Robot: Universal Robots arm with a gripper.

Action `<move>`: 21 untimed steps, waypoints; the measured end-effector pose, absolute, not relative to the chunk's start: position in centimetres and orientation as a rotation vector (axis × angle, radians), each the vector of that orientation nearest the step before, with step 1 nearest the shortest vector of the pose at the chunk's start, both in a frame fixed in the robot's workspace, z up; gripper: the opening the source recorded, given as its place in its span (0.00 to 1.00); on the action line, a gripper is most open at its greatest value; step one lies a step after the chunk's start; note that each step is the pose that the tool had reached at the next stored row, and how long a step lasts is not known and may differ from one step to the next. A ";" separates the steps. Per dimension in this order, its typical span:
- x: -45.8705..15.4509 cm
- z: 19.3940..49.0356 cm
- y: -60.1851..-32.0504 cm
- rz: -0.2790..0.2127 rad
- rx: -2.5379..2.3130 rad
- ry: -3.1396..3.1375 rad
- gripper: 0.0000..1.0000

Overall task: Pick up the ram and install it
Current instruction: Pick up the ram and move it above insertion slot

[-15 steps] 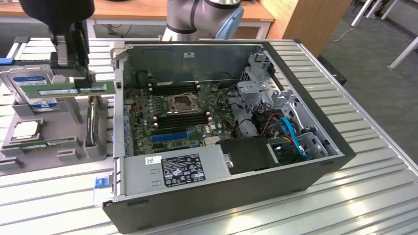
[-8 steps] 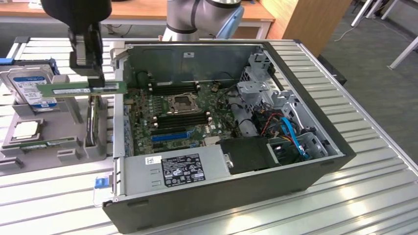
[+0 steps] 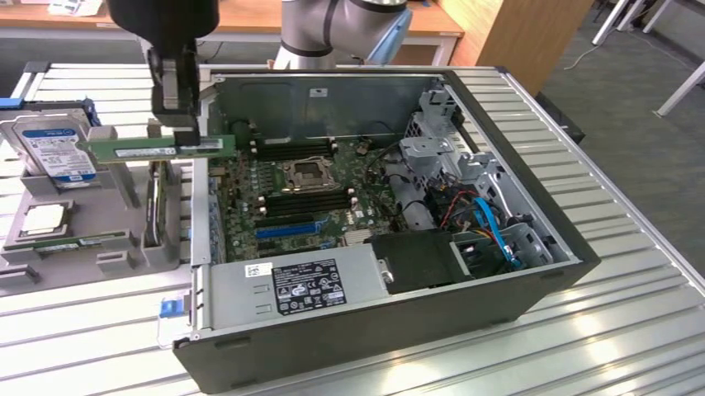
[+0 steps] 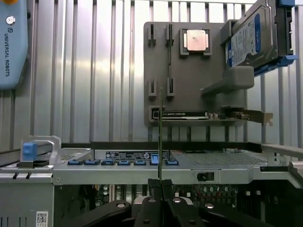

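Gripper clamped on one ram, edge-on between the jaws. Below it, tray: one drive, one CPU, one second stick.

I see the computer case open on top, so the way down to its motherboard is free. Inside the case, the power supply and drive cage narrow the room; its side wall stands below the ram.
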State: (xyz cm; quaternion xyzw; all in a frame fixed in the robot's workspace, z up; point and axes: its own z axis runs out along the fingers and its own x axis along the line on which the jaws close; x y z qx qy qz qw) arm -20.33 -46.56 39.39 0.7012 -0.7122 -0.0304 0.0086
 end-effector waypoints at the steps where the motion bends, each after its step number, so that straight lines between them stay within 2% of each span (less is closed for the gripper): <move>1: -20.0 39.4 -46.6 -0.095 2.191 -2.225 0.11; 21: -13.9 39.4 -46.6 -0.100 2.189 -2.222 0.11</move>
